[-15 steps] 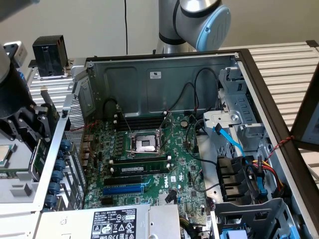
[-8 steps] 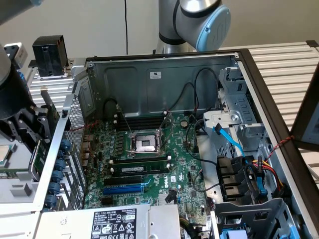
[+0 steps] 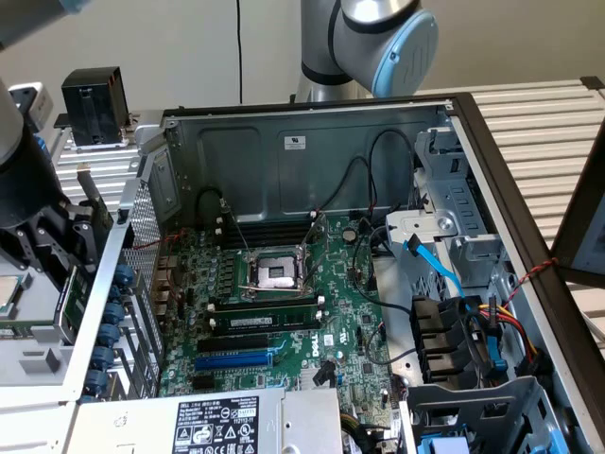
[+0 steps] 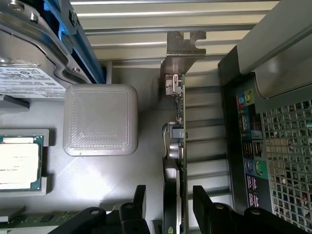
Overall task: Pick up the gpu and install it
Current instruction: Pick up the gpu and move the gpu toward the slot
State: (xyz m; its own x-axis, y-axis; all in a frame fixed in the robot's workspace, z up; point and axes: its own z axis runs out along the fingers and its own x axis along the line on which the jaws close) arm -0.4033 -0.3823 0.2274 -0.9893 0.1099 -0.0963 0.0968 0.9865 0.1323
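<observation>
Gripper [image 4: 169,191], jaws apart, straddles the upright gpu [image 4: 178,146] just outside the computer case [image 3: 284,142], at the exterior view's left. The motherboard [image 3: 342,305] reads "DELL".

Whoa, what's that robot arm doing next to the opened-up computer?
The robot arm is going for the gpu, a small card standing on its edge outside the computer case, right beside the case's back ports. The gripper has its fingers open, one on each side of the card, not squeezing it. The gpu is not yet plugged into the green motherboard inside the case.
</observation>
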